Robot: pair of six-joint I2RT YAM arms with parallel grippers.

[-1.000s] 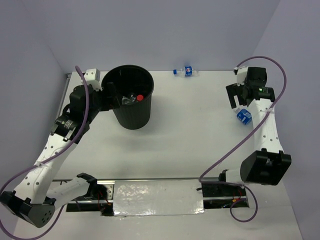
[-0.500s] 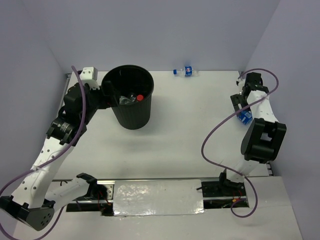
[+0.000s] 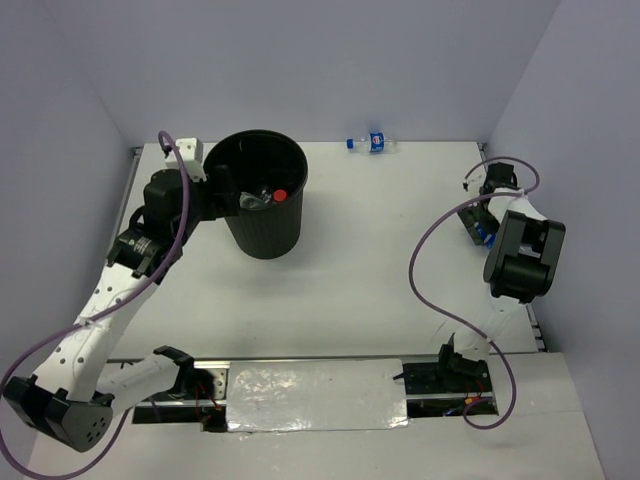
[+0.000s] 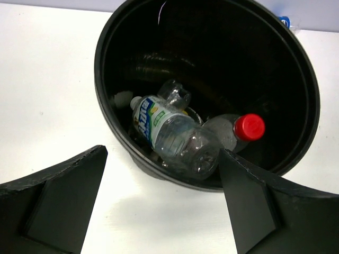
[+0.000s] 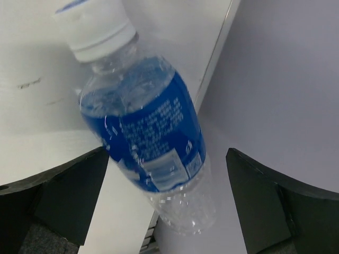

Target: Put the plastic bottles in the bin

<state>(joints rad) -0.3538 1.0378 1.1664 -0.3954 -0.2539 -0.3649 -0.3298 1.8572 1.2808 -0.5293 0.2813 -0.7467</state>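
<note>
A clear blue-labelled bottle (image 5: 143, 132) with a white cap is seen lying at the right edge of the table (image 3: 380, 260), close against the side wall (image 5: 286, 79). The right claw (image 5: 167, 203) is spread wide around its lower end, one finger on either side. Neither finger is seen touching it, so nothing is gripped.

The bottle is judged empty and therefore light. Its thin walls can be expected to dent under a hard squeeze, and the smooth round body may roll or slip out. It is best taken across the labelled middle, where the sides run straight, rather than at the tapering neck. The outer finger may be crowded by the wall.

The left claw (image 4: 161, 203) is held wide and empty just outside the rim of the black bin (image 4: 106, 58). At least two bottles lie inside the bin: a white-capped bottle (image 4: 172, 135) with a blue and green label, and a red-capped bottle (image 4: 249, 127) beside it. A third clear one seems to lie behind them.

A far bottle (image 3: 372, 143) with a blue label lies at the table's back edge, well apart from both claws.
</note>
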